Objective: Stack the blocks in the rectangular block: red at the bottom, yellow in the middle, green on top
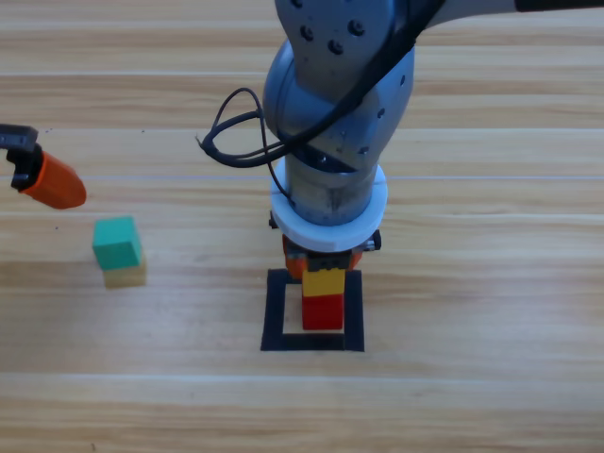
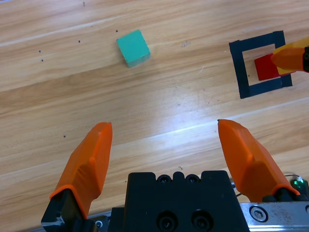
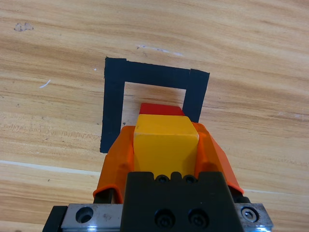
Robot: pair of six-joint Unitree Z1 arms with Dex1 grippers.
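My right fingers (image 3: 165, 145) are clamped on the yellow cube (image 3: 165, 142), one pressing each side, holding it directly over the red cube (image 3: 161, 109) that sits inside the black tape square (image 3: 112, 106). My left fingers (image 2: 169, 145) are spread wide and empty above the worktop (image 2: 159, 111); the green cube (image 2: 133, 47) lies well ahead of them.
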